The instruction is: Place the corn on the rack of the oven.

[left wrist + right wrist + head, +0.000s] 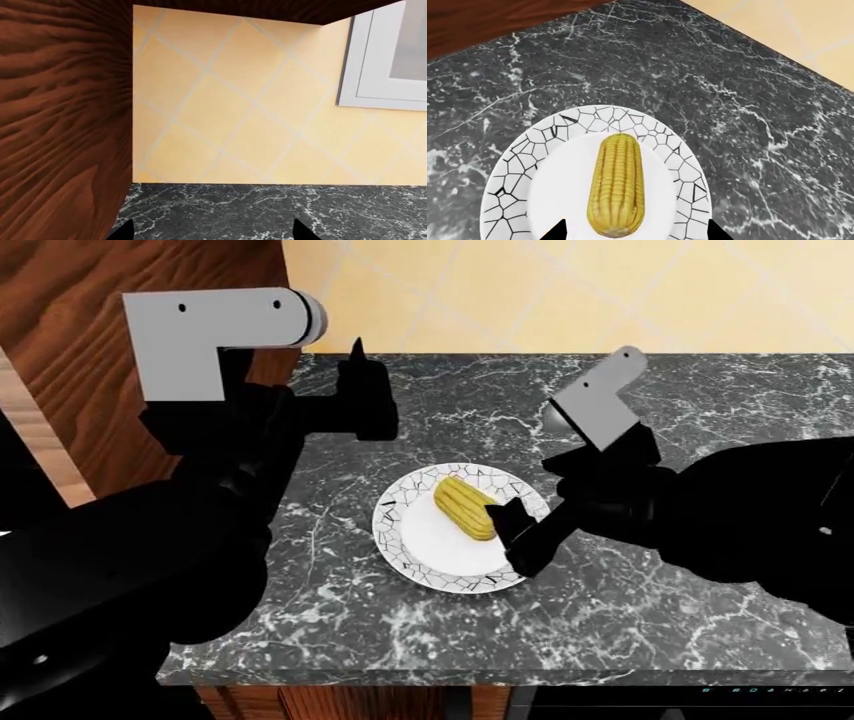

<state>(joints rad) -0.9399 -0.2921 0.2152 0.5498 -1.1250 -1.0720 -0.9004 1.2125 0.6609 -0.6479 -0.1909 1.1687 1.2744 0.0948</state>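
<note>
The corn (465, 508) (617, 185), a short yellow cob, lies on a round white plate (407, 540) (514, 200) with a black crackle rim, in the middle of the dark marble counter. My right gripper (509, 535) (637, 233) is open at the cob's near end, one fingertip on each side of it and neither touching. My left gripper (358, 365) (213, 233) is open and empty above the counter's back left, beside the wooden cabinet. Only a dark strip of the oven (694, 702) with its cyan display shows under the counter's front edge. The rack is out of view.
A brown wooden cabinet side (120, 280) (60, 120) stands at the left end of the counter (694, 600). A yellow tiled wall (574, 290) (253, 100) runs behind it, with a white window frame (380, 65) on it.
</note>
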